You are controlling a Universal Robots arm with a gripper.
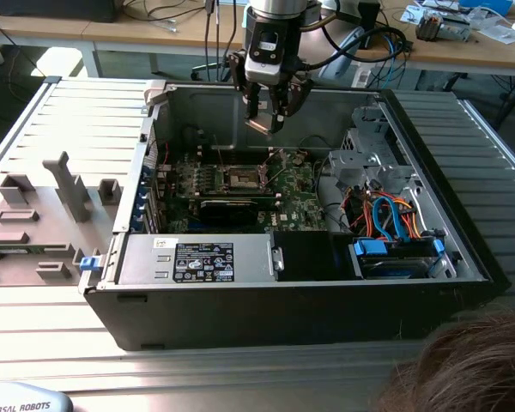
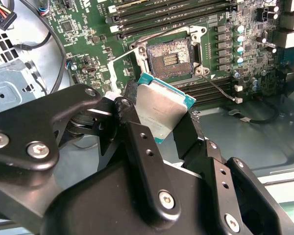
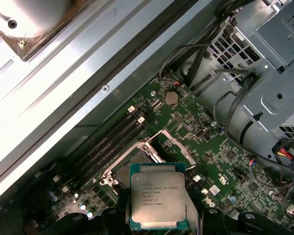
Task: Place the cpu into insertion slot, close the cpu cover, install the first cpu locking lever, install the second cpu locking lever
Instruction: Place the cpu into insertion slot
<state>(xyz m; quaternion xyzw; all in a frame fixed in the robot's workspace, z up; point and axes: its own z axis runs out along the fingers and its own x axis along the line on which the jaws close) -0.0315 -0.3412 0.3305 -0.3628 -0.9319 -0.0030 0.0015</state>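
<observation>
While your jaws pinch the cpu (image 3: 158, 196) by its edges, up clear of the insertion slot (image 2: 169, 56), it looks light but breakable.

The cpu (image 3: 158, 198) is a flat square chip with a silver-grey metal top bearing print and a green rim. It is pinched by two opposite edges in the gripper (image 1: 265, 124), clear of the board and tilted. In the exterior view the insertion slot (image 1: 243, 178) lies at about 6 o'clock from the chip, well below it. The slot is a bare square socket, dark in the centre with a silver rim. The cpu cover (image 3: 182, 149), a thin silver frame, stands swung open along one edge of the slot.
</observation>
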